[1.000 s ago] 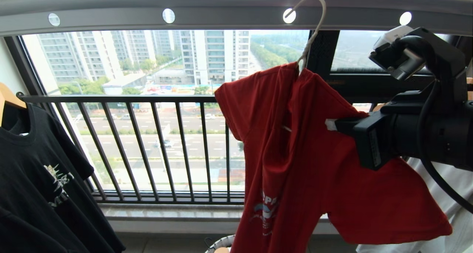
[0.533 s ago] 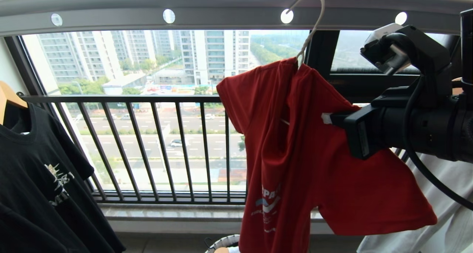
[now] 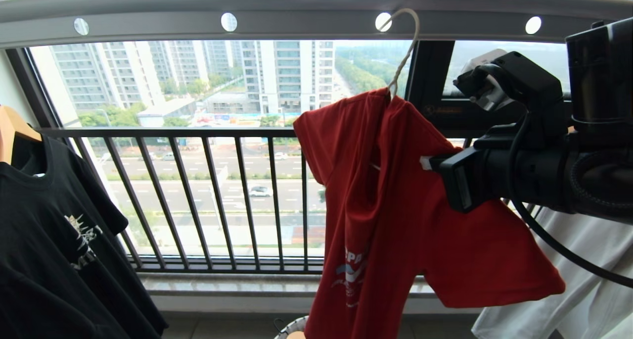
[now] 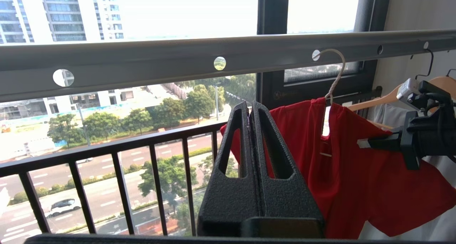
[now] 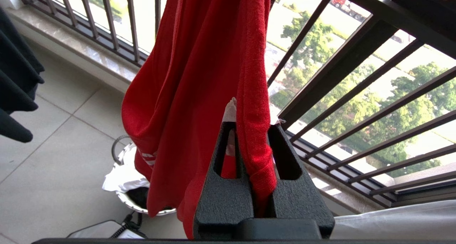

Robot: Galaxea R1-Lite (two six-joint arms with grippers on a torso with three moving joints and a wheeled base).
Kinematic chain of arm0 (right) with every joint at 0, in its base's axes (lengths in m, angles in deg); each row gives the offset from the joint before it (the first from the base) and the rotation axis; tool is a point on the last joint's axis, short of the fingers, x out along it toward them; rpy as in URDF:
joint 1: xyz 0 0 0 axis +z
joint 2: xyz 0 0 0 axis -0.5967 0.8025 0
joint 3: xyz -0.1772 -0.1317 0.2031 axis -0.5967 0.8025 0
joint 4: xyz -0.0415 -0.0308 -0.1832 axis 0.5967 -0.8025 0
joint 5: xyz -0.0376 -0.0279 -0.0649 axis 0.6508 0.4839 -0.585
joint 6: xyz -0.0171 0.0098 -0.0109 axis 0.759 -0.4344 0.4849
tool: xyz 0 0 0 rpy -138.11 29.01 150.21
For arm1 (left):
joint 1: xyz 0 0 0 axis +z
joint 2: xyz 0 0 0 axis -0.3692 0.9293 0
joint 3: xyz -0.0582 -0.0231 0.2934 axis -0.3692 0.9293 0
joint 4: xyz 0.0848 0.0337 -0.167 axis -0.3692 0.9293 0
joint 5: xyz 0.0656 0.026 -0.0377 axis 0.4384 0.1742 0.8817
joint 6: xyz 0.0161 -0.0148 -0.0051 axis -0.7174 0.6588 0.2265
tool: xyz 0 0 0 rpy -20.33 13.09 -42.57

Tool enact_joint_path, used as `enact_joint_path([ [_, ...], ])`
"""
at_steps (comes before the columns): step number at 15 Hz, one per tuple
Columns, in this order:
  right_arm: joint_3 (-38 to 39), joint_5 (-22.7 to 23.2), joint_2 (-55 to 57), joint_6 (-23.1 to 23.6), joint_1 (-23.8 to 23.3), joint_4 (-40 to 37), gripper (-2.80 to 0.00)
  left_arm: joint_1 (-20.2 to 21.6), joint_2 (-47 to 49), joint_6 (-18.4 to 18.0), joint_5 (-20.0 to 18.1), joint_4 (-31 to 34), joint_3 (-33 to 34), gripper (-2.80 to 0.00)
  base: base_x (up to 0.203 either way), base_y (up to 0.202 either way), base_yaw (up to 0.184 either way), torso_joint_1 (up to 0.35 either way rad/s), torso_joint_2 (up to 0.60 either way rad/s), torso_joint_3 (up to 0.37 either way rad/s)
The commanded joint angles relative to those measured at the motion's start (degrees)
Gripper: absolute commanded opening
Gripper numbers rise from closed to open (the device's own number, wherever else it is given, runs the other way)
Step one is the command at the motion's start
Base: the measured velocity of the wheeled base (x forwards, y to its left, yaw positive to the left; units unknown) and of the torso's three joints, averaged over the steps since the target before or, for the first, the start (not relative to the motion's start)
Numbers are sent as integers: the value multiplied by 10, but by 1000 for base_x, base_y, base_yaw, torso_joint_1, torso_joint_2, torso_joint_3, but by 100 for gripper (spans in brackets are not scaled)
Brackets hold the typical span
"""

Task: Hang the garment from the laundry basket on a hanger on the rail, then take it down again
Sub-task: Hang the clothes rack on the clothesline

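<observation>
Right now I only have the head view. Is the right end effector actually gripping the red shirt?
Observer: Yes. The right wrist view shows the right end effector shut on a fold of the red shirt.
Operator: Where is the left end effector? I can't see it.
Observer: In the left wrist view the left end effector is shut and empty.
Operator: And what is in the basket?
Observer: The basket stands on the floor below the shirt, with a white cloth in it.
</observation>
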State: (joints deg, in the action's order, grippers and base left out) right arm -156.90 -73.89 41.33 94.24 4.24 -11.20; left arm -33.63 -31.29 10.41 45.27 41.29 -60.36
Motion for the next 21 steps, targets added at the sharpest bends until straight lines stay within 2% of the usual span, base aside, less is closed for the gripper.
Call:
enact_joint_path([
  [1, -2, -1, 17, 1, 0, 0, -280, 0, -2, 0, -1, -1, -1, -280, 0, 0, 0, 0, 0, 0],
  [6, -31, -2, 46, 13, 0, -4, -280, 0, -7, 0, -1, -1, 0, -280, 0, 0, 0, 0, 0, 0],
  [12, -30, -2, 57, 21, 0, -4, -280, 0, -7, 0, -1, -1, -1, -280, 0, 0, 0, 0, 0, 0],
  [13, -30, -2, 57, 21, 1, -4, 0, 0, -7, 0, -1, -1, 0, -280, 0, 0, 0, 0, 0, 0],
  [17, -5, -1, 53, 20, 0, -3, 0, 0, -2, 2, -1, -2, -3, -280, 0, 0, 0, 0, 0, 0],
  [21, 61, 0, 21, 16, -1, -2, 0, 0, -2, 2, -1, 1, -4, -280, 0, 0, 0, 0, 0, 0],
])
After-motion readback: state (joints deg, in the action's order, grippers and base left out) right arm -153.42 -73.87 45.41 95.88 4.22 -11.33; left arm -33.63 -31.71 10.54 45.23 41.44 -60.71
